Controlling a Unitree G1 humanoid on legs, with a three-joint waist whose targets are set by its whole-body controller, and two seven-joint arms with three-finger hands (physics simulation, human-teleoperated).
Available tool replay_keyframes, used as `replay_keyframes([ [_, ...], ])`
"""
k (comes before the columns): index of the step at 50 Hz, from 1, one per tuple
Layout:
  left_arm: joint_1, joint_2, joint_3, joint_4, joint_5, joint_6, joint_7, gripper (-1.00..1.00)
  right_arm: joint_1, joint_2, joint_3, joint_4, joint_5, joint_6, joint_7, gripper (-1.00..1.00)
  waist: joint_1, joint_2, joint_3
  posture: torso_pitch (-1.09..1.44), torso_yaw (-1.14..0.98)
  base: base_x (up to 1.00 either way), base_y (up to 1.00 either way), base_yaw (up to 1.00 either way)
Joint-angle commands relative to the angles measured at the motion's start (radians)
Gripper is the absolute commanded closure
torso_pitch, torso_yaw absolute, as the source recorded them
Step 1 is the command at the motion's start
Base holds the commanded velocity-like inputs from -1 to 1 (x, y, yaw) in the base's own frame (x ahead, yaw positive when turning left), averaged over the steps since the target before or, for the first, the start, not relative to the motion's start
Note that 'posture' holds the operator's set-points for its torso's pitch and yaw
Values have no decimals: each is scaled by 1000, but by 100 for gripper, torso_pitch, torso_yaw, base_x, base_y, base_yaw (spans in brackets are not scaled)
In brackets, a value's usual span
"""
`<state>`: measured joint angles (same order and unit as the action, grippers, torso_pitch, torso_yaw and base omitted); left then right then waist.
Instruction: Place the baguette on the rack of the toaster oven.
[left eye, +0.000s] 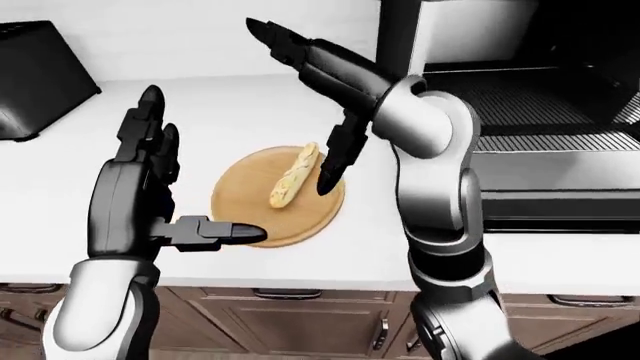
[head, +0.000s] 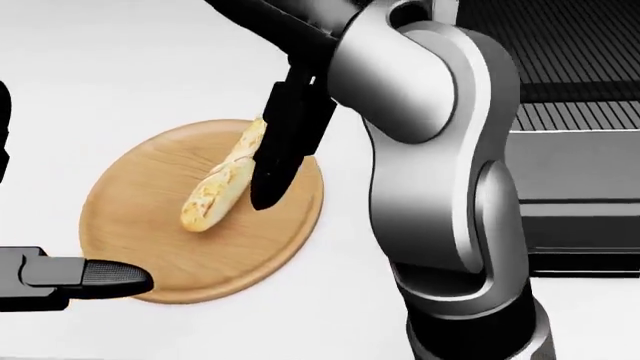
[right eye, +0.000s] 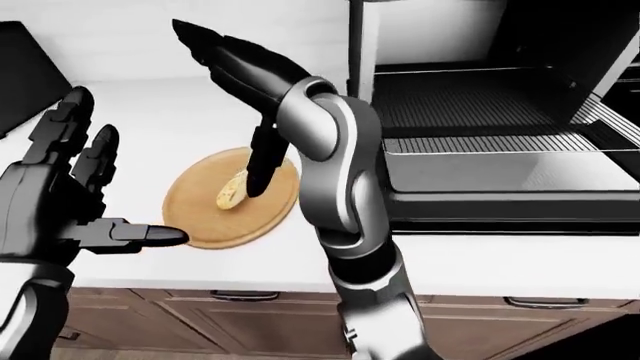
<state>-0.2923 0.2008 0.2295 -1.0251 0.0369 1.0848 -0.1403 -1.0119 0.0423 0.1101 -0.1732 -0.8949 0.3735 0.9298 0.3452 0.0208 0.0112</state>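
The right hand (left eye: 310, 90), fingers spread with one pointing down beside the baguette (head: 221, 178) on the round wooden board (head: 130, 225), bends from a raised elbow, while the left hand (left eye: 150, 195) hovers open nearby.

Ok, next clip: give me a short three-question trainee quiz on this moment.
1. True or false: the baguette already lies on the toaster oven rack.
2. What does the baguette rest on? A) white counter B) round wooden board C) oven door
3. Fill in: the right hand has its fingers ___, one fingertip beside the baguette.

Key: 1 false; 2 B; 3 spread open.
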Motion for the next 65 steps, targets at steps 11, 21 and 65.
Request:
replay_keyframes([
  [11,-35,9,3,-22,20,-21,-7,-100,-72,-38,-26,131,-7,-141,-24,-100,57,9,-27,0,40,0,0,0],
  [21,-34,10,2,-22,20,-21,-5,-100,-133,-71,-32,301,-6,-250,-45,-100,81,9,-35,0,40,0,0,0],
  [65,-17,-2,-8,-22,50,-36,-23,-100,-137,-97,-33,651,-100,-474,-52,-100,126,1,-46,0,40,0,0,0],
])
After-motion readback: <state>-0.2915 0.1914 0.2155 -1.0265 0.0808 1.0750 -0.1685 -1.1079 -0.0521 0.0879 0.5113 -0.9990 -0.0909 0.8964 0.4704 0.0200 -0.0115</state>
